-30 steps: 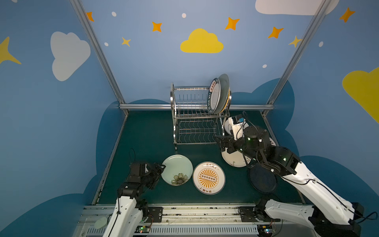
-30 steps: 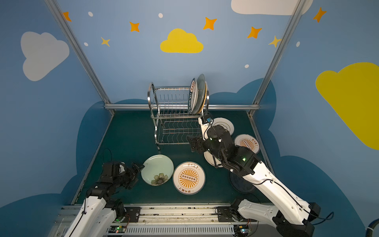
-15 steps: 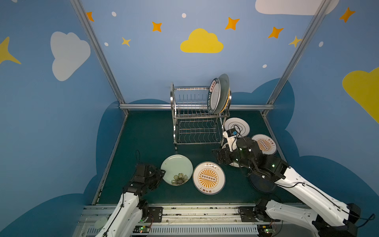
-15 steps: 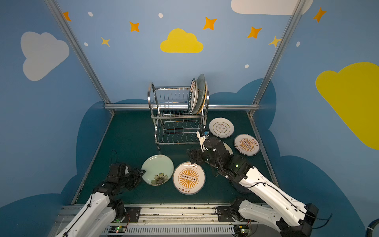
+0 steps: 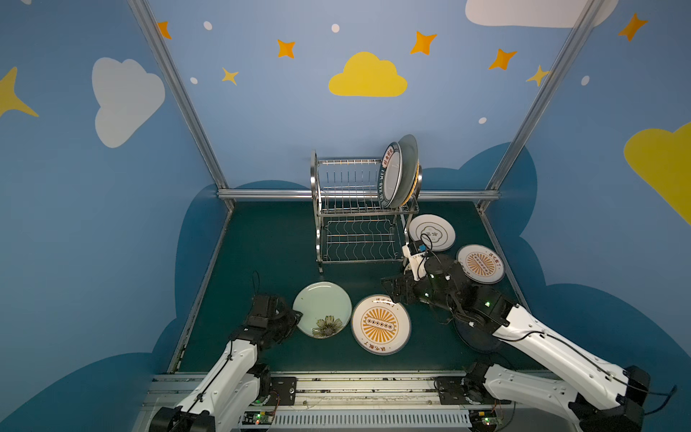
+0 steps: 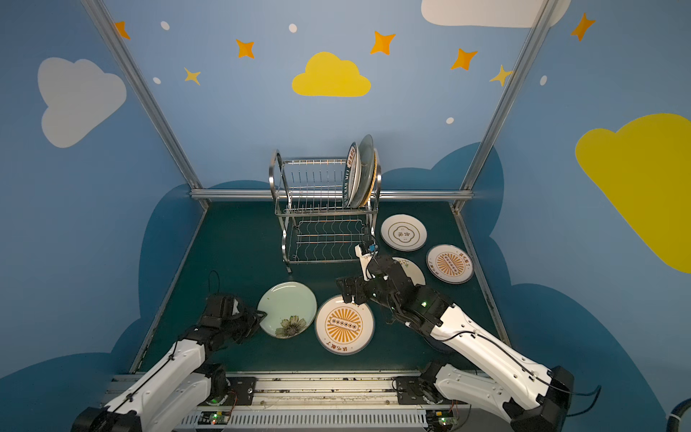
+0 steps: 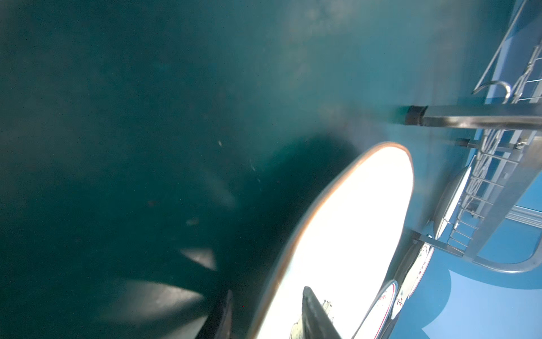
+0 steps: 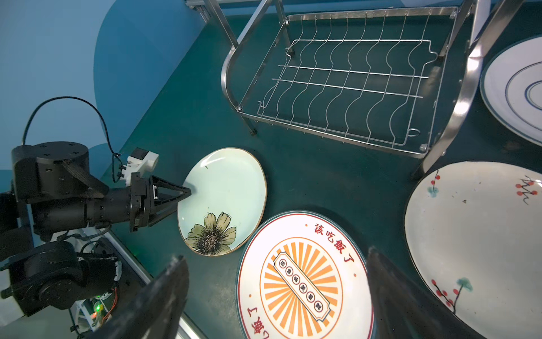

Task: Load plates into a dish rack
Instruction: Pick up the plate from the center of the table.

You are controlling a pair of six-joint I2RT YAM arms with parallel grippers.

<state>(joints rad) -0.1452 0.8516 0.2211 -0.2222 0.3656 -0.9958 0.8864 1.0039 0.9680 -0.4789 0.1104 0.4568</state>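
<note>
The dish rack stands at the back with plates upright at the right end of its top tier. A pale green flower plate lies flat at the front. My left gripper straddles its left rim, jaws narrowed, one finger on its upper face; whether they pinch it does not show. Next to it lies an orange-sunburst plate. My right gripper hangs open above its far edge, holding nothing.
Right of the rack lie an emblem plate and a second sunburst plate. A cream sprigged plate and a dark plate lie partly under the right arm. A metal rail bounds the mat at the back.
The left gripper moved down to the flower plate's rim and its jaws narrowed around it. The right arm swung away from the rack, forward and down, to above the sunburst plate.
</note>
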